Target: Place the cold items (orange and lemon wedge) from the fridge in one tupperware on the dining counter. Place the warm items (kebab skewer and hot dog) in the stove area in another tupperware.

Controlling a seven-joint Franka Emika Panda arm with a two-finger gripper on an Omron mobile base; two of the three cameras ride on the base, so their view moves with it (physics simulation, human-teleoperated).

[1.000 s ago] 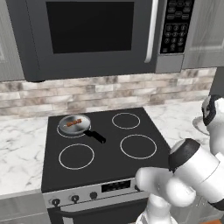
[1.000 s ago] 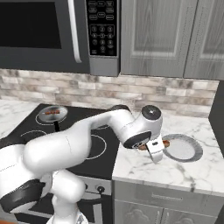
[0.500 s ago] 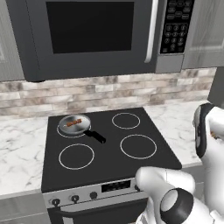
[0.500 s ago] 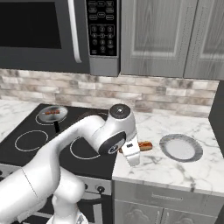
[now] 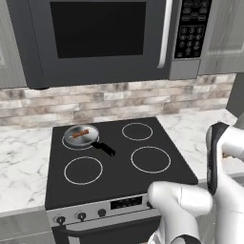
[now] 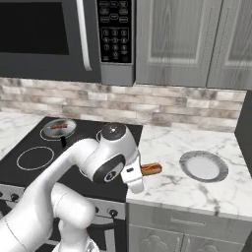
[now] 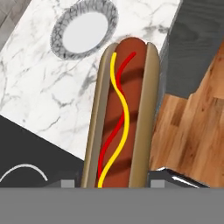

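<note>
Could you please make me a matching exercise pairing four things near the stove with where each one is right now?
Things:
1. hot dog
2. plate
3. frying pan
4. microwave

Places:
A. on the back left burner of the cooktop
B. mounted above the range
C. between the fingers of the pincer, lifted off the counter
D. on the marble counter to the right of the stove, with nothing on it

Pairs: 1-C, 2-D, 3-A, 4-B
</note>
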